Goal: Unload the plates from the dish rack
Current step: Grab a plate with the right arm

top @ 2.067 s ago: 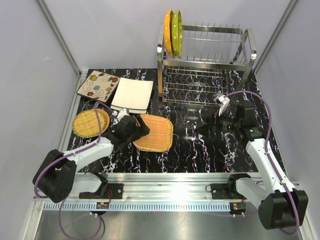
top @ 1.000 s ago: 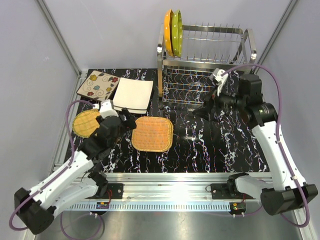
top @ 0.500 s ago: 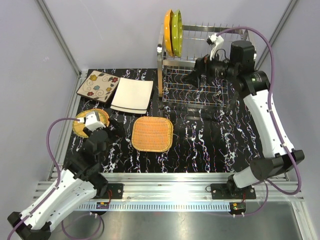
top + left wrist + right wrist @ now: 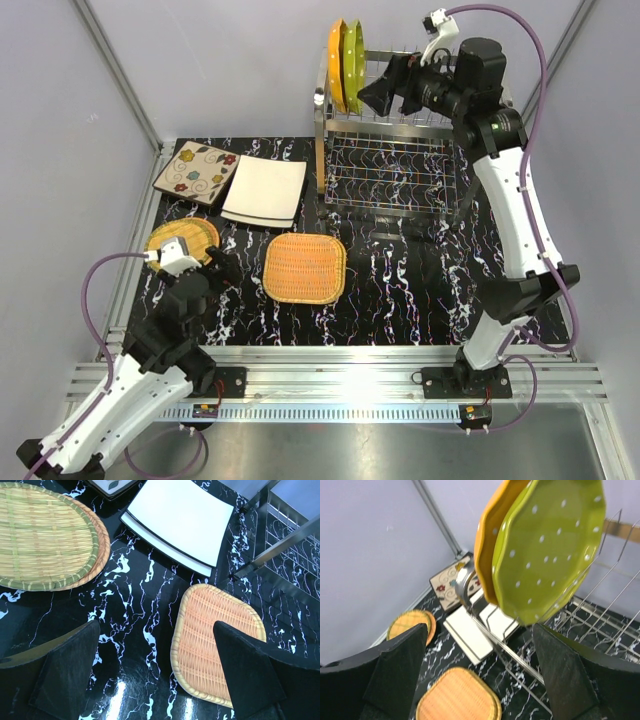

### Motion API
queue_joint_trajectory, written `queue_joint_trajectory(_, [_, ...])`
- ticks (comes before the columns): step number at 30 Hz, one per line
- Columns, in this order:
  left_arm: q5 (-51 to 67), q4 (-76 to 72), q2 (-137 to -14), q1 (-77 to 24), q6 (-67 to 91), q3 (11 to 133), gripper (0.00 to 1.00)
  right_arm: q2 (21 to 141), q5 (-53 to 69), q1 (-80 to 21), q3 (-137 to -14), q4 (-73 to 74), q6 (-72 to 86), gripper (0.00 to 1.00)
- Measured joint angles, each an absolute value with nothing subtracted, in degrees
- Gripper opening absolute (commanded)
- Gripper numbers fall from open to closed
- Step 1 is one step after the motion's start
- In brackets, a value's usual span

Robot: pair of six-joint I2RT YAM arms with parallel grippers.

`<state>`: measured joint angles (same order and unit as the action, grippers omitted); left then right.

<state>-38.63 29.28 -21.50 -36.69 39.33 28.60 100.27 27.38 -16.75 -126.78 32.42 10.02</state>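
Green plate (image 4: 547, 545) — orange plate (image 4: 487, 545) just behind

No readable text, labels, brands or numbers on any plate, rack or arm

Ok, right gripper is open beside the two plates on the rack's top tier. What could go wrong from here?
The green plate and orange plate stand edge-up almost touching, so the right gripper may pinch both or nudge the orange one off the end of the dish rack. A slip from that height could land on the white square plate below.
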Motion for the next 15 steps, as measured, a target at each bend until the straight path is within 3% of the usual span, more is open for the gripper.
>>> queue_joint_trajectory(15, [-39.48, 30.33, -20.43, -36.69, 39.97, 28.45, 0.99, 107.79, 20.82, -17.15, -136.51, 28.91, 15.07, 0.87])
